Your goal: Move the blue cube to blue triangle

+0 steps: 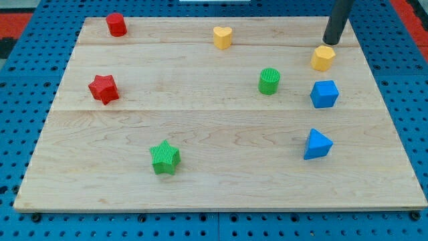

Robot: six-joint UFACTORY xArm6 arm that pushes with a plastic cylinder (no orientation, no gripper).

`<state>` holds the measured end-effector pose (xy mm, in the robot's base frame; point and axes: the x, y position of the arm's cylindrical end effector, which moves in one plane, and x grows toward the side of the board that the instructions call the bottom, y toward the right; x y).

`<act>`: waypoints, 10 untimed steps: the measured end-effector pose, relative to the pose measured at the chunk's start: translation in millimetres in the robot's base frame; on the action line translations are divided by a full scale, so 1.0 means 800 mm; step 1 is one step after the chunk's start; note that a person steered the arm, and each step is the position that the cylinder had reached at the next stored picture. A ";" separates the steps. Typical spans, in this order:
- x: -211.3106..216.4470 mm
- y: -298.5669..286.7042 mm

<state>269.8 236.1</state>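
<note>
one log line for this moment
tip: above yellow block | blue cube: untouched | blue triangle: below cube, apart

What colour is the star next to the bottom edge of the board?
Green. The star shows clearly in the camera view, at the view's bottom left.

Single camera looking down at a slant from the near edge, taking in nearly the whole pale wooden board (221, 181), blue pegboard (20, 120) showing around it
</note>
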 end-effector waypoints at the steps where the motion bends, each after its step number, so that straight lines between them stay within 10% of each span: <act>1: 0.028 0.001; 7: 0.240 -0.026; 9: 0.150 -0.036; 10: 0.202 -0.092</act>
<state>431.3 162.7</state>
